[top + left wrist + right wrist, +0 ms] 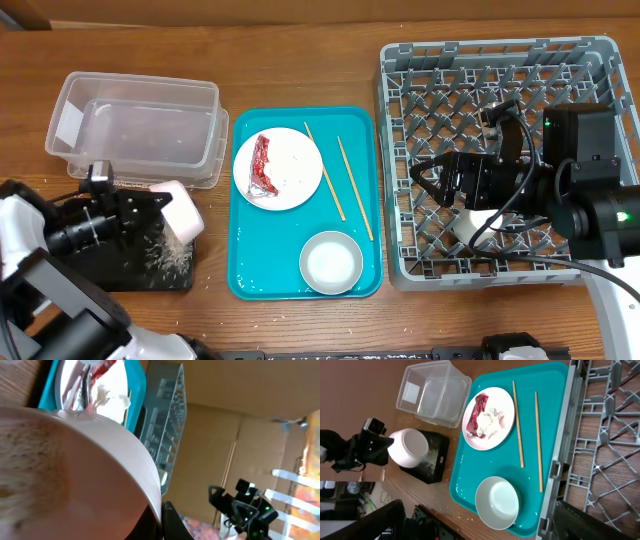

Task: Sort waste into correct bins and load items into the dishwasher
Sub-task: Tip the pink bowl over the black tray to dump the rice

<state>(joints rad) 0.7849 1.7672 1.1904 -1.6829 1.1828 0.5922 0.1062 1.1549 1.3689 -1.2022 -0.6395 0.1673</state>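
The white bowl [180,212] hangs tipped on its side over the black tray [120,270] at the front left of the desk [300,50]. The left hand [160,205] is clamped on it. Pale, rice-like scraps [165,258] lie scattered on the black tray just beneath.

Behind that tray sits a clear plastic tub [135,125]. In the middle of the desk is a teal tray [250,280]. It carries a plate [295,165] with a red wrapper [262,165] on it, two chopsticks [324,172] lying apart beside the plate, and a second bowl [331,261] upright near the front edge.

To the right stands the grey dish rack [480,90]. The right hand [428,185] hovers over the rack's left side, fingers spread wide and holding nothing. A white item [478,222] lies in the rack under that arm, too hidden to make out.
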